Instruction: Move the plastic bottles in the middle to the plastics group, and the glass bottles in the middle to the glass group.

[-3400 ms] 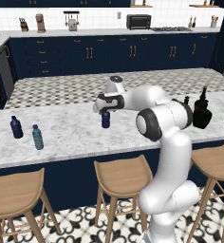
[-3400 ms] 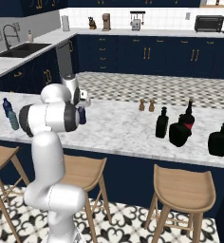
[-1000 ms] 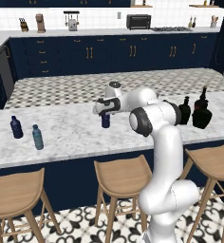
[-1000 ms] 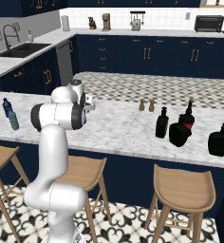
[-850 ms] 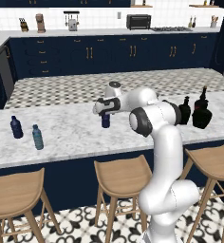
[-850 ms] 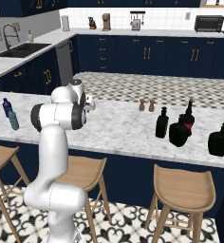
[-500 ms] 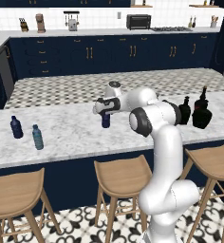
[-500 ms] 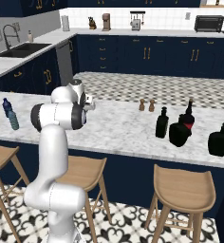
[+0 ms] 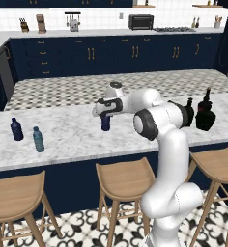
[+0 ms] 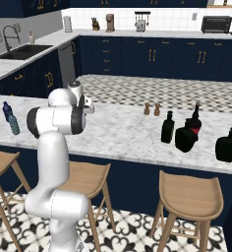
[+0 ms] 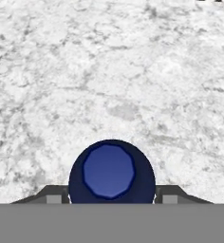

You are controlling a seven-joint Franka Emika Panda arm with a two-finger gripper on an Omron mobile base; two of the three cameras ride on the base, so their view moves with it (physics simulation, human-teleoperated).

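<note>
A small navy-blue plastic bottle [image 9: 105, 123] stands upright mid-counter on the white marble. My gripper [image 9: 105, 115] reaches down over it from above. In the hand view the bottle's round blue cap [image 11: 109, 171] sits between the two dark fingertips [image 11: 54, 195], and my gripper [image 11: 111, 196] is shut on the bottle's sides. The plastics group, a navy bottle [image 9: 16, 129] and a teal-grey bottle [image 9: 38, 139], stands at the counter's left end. Several dark glass bottles cluster at the right end, among them a red-labelled one [image 9: 205, 111] [image 10: 195, 119] and squat black ones [image 10: 187, 138] [image 10: 228, 145].
The marble counter [image 9: 72, 140] has open surface between the held bottle and the plastics group. Two small shakers [image 10: 152, 109] stand near the counter's back edge. Wooden stools [image 9: 125, 176] line the front. My white arm rises from the lower right in the left base view.
The jaws have closed onto the navy-blue bottle. The arm has shifted slightly; the bottle has stayed in place.
</note>
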